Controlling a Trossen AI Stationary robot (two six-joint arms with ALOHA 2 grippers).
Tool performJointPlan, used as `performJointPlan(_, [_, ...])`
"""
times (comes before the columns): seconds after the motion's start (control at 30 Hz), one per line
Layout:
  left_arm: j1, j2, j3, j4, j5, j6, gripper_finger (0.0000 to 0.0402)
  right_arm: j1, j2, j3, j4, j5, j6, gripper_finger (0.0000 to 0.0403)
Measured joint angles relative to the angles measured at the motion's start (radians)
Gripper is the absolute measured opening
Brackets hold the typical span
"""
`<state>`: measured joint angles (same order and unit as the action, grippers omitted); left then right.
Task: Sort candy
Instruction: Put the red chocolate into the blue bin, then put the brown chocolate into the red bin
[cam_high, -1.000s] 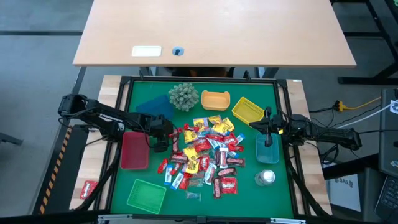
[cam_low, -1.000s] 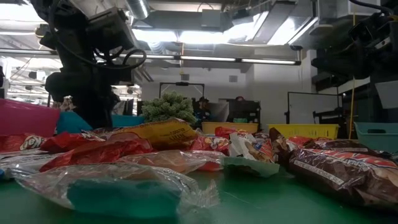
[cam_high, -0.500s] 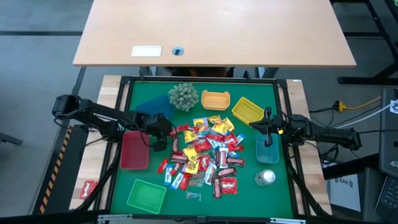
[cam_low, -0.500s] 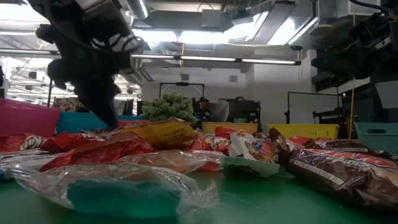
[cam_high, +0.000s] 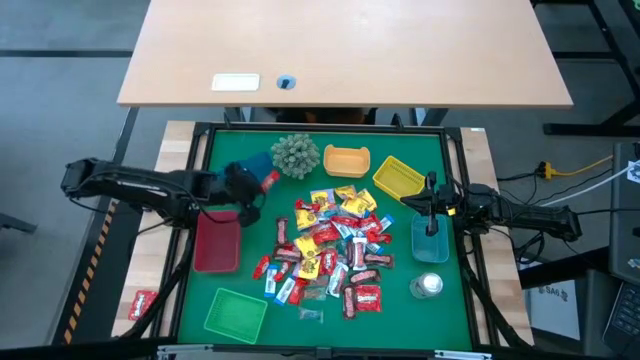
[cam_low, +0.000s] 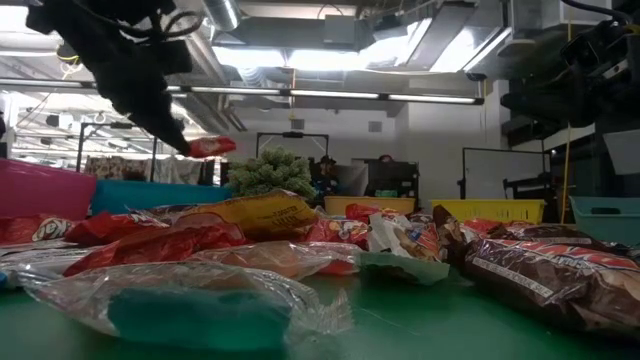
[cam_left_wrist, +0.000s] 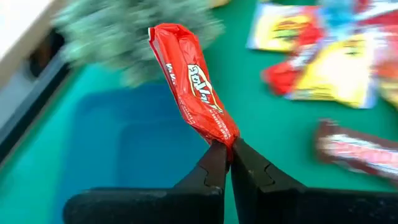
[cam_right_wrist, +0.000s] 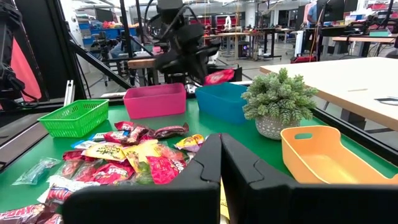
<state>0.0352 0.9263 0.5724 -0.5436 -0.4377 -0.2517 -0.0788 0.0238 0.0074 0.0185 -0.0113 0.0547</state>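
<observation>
High view showed the left gripper (cam_high: 262, 183) raised over the blue tray (cam_high: 240, 170) at the far left of the green mat (cam_high: 400, 320), a red candy packet (cam_high: 270, 180) pinched by one end between fingers (cam_left_wrist: 216, 163) closed almost tight on the wrapper. The packet stuck out beyond the fingertips like a flag, its long axis running on from the gripper, and it hung clear of everything below. In the left wrist view the blue tray lay partly beneath and behind the packet, so the drop appeared to turn on that alignment: the sweet looked to be at the tray's right edge, partly past its rim, rather than over its floor (the spiky plant ball (cam_high: 295, 154) sat just beside the tray's far corner, close enough to matter if the packet swung wide). A plain opening of the fingers would probably not yet suffice.

The rest of the candy pile (cam_high: 325, 250) lay heaped mid-mat, well apart from the raised packet, with the pink tray (cam_high: 216, 243) just beside the left arm and the green basket (cam_high: 235, 314) nearer the front edge. The right gripper (cam_high: 431, 205) waited at the mat's right side, over a light-blue tray (cam_high: 432, 243), its fingers pressed together and holding nothing, farther from the blue tray than the left.
</observation>
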Motion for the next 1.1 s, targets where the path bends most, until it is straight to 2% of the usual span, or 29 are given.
performJointPlan(0.17, [0.049,-0.046,0.0,-0.116,-0.079,-0.054,0.0,0.0,0.0,0.0,0.0,0.0,0.0,0.0001])
performJointPlan(0.67, [0.111,-0.044,0.0,-0.145,-0.076,-0.054,0.0002,0.0,0.0,0.0,0.0,0.0,0.0,0.0001])
performJointPlan(0.97, [0.112,-0.044,0.0,-0.145,-0.075,-0.055,0.0081,0.0,0.0,0.0,0.001,0.0,0.0,0.0001])
performJointPlan(1.1, [0.112,-0.044,0.0,-0.124,-0.046,-0.109,0.0117,0.0,0.0,0.0,0.001,0.0,0.0,0.0001])
